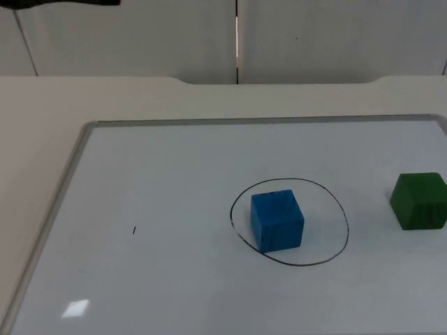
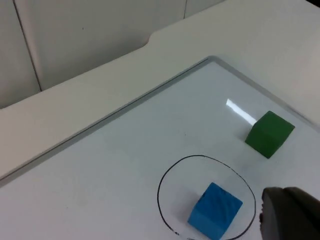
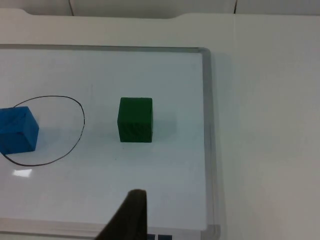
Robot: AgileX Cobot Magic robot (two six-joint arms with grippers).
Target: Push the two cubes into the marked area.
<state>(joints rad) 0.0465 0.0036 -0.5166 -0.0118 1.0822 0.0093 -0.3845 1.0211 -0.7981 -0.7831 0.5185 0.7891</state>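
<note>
Above a white framed whiteboard on the pale table by a grey partition wall, the left gripper and right gripper hover; the left is shut, while the right's finger state cannot be told. A blue cube sits inside the hand-drawn black circle; a green cube rests outside, near the board's right edge.

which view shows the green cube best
The right wrist view: the green cube sits whole and central there, clearly outside the drawn circle. The top view catches it at the picture's right edge, slightly cut off. The left wrist view shows it whole, beyond the circle holding the blue cube.
</note>
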